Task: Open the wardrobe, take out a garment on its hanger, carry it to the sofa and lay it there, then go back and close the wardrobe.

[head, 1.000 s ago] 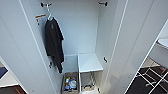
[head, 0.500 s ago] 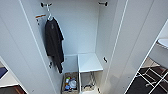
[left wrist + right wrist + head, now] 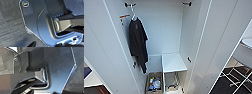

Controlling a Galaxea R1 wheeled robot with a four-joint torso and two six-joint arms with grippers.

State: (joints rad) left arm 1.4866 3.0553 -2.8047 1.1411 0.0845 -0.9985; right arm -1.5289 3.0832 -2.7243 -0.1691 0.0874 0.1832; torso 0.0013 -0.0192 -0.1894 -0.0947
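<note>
My wardrobe [image 3: 166, 32] stands open in front of me, both doors swung wide. On the left, a black T-shirt [image 3: 137, 42] hangs from a white hanger [image 3: 133, 13] on a black peg [image 3: 129, 4]. Below it a basket [image 3: 154, 83] of small items sits on the wardrobe floor. Just right of the basket, a white shelf [image 3: 173, 62] stands low. A second black peg [image 3: 187, 3] sits bare at the upper right. Farther right, a white table [image 3: 246, 50] stands over dark carpet [image 3: 224, 86]. My wrist views show grey carpet beneath my arms; my hands are wide open.
</note>
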